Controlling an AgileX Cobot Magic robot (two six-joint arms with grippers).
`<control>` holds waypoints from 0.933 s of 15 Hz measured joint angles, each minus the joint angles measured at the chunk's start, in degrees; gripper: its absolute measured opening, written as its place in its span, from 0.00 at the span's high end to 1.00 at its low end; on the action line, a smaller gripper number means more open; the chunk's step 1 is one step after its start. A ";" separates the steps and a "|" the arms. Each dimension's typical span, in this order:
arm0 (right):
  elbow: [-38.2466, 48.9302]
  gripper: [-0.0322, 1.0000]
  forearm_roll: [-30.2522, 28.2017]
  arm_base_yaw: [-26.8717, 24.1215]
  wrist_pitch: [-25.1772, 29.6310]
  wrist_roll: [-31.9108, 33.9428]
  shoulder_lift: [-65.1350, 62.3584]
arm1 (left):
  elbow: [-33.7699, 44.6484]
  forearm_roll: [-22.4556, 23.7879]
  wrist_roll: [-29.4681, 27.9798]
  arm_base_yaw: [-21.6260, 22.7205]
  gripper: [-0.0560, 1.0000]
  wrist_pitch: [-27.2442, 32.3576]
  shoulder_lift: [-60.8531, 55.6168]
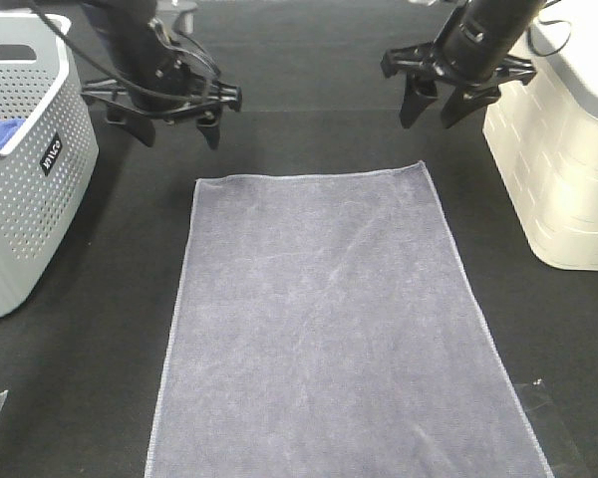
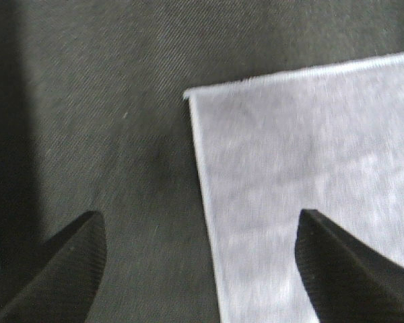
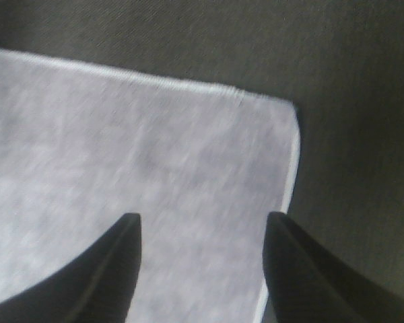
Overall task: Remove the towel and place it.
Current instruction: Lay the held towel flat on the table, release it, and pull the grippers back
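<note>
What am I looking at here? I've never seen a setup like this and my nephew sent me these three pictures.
It is a robot with two black arms, each ending in a two-fingered tool. The wide picture is taken by a camera mounted high above. It shows the left tool and the right tool hanging open above the far end of a grey-lavender towel, which lies spread flat on a dark table. Neither tool holds anything.

The other two pictures are from small cameras on each wrist, looking down past the dark fingers at a towel corner.

A perforated grey basket with a blue cloth inside stands on the left, and a white bin on the right.
</note>
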 joint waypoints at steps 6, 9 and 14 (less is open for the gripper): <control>-6.59 0.46 -6.88 -0.23 -1.38 0.57 10.77 | -10.94 -0.17 0.11 0.00 0.29 1.60 10.08; -6.88 0.46 -7.28 -0.46 -4.01 0.57 12.55 | -11.34 -0.17 0.11 0.00 0.29 1.60 11.69; -6.88 0.47 -7.28 -2.35 -9.85 0.63 15.99 | -11.46 -0.17 0.34 0.00 0.29 1.49 12.66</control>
